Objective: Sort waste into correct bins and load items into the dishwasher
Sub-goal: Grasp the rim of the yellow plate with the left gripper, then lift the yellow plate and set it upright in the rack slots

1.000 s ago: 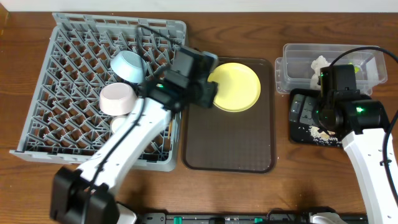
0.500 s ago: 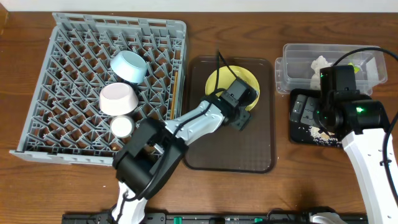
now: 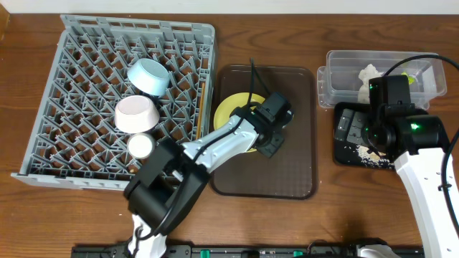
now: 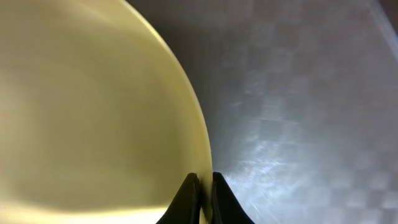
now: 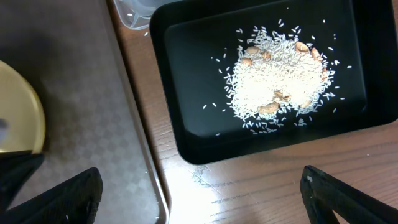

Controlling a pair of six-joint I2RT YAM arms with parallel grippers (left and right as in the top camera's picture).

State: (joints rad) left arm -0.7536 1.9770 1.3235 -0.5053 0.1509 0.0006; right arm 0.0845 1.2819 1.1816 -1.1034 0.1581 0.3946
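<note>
My left gripper (image 4: 202, 182) is shut on the right rim of the round yellow plate (image 4: 93, 106). In the overhead view the plate (image 3: 228, 113) sits at the left side of the brown tray, partly hidden by the arm. The grey dishwasher rack (image 3: 79, 136) holds a light blue bowl (image 3: 147, 77), a pink bowl (image 3: 136, 113), a white cup (image 3: 140, 146) and chopsticks (image 3: 200, 107). My right gripper (image 5: 202, 199) hangs open over the table beside the black bin (image 5: 186, 93), which holds whitish food scraps (image 5: 277, 84). The clear bin (image 3: 344, 68) contains a tissue (image 3: 368, 74) and a wrapper (image 3: 409, 79).
The brown serving tray (image 3: 287, 172) lies between the rack and the two bins. A few stray scraps (image 3: 366, 152) lie near the black bin's front edge. Bare wooden table runs along the front.
My left gripper went from open to shut on the plate's rim. The plate has shifted left across the brown tray, towards the rack. The right arm has stayed put.
</note>
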